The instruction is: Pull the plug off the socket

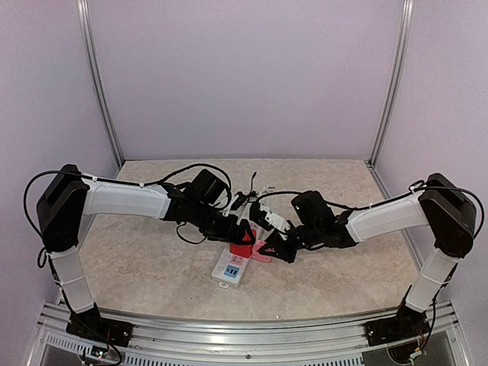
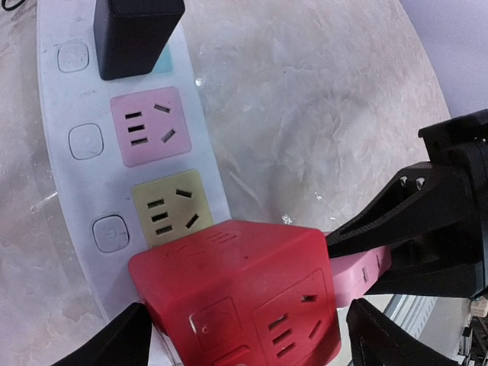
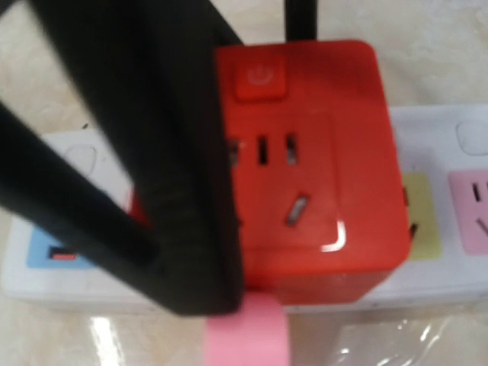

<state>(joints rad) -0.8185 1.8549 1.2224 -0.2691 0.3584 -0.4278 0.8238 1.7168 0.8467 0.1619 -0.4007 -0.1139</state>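
- My left claw (image 2: 248,337) straddles the red plug (image 2: 244,293), jaws apart; an off-centre squeeze could slip.
- My right claw (image 1: 280,248) is clamped on a pink piece; unpinned, the power strip (image 2: 84,183), lying on the table (image 1: 152,252), may lift with the plug.

The plug (image 2: 244,297) is flanked by the left gripper's (image 2: 244,345) fingers (image 2: 114,343) and blocked on a third side by the right gripper (image 2: 358,263) and a pink piece (image 3: 245,332); a black adapter (image 2: 133,34) stands farther along the socket (image 2: 69,191), bare table (image 2: 305,114) beside.
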